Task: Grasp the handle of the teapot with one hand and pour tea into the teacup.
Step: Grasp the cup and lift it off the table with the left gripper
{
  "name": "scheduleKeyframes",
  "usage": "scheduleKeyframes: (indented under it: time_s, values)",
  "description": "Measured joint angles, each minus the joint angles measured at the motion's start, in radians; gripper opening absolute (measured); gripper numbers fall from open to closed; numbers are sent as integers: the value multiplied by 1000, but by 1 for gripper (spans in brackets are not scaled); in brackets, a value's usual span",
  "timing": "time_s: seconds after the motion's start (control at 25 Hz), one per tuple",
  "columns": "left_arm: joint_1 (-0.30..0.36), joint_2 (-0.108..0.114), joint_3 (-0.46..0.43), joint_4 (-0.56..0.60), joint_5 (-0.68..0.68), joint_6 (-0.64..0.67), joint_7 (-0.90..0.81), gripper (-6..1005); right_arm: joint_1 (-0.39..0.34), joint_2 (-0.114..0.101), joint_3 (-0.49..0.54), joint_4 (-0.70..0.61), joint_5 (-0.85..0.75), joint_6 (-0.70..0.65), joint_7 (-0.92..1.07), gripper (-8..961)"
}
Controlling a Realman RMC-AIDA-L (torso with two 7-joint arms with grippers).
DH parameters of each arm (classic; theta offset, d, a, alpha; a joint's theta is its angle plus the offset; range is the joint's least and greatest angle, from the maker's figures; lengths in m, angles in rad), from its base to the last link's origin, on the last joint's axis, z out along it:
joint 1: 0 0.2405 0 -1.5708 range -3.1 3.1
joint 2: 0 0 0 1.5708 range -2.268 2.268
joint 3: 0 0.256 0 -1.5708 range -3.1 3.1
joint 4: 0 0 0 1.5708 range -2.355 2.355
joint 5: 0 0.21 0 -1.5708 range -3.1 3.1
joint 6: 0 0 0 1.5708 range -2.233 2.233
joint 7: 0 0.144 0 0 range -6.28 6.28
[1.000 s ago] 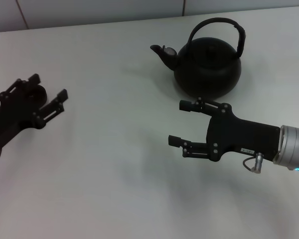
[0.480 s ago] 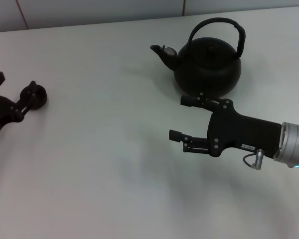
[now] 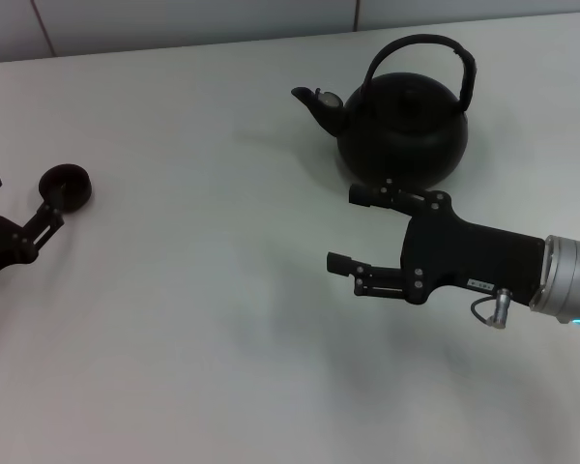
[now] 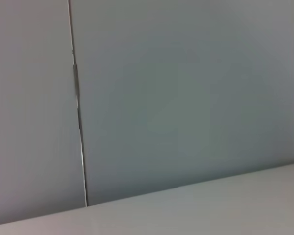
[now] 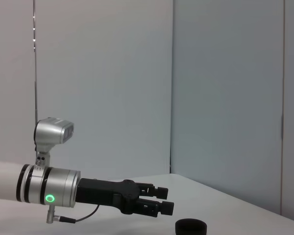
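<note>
The matte-black teapot [image 3: 401, 121] stands on the white table at the back right, spout to the left, its arched handle [image 3: 435, 43] upright. My right gripper [image 3: 346, 229], black on a silver-grey wrist, hovers just in front of the pot, open and empty, fingers pointing left. The tiny black teacup [image 3: 65, 184] stands free at the far left. My left gripper [image 3: 21, 196] is at the left edge, open and empty, one fingertip just beside the cup. The right wrist view shows the left gripper [image 5: 159, 200] and the teacup [image 5: 191, 226] from across the table. No tea shows.
The white table [image 3: 222, 338] stretches between cup and pot. A grey panelled wall [image 3: 174, 19] runs along the table's back edge. The left wrist view shows only that wall [image 4: 186, 98] and a strip of table.
My left gripper has drawn back leftward off the teacup, which now stands free on the table. The right gripper has hardly moved.
</note>
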Motion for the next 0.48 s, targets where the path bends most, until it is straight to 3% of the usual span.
scheduleKeyframes:
  time_s: [0.48]
  values:
    - [-46,0,45,15,15,-102,0,801,-1,0,4,-1,0,-18,-4,827]
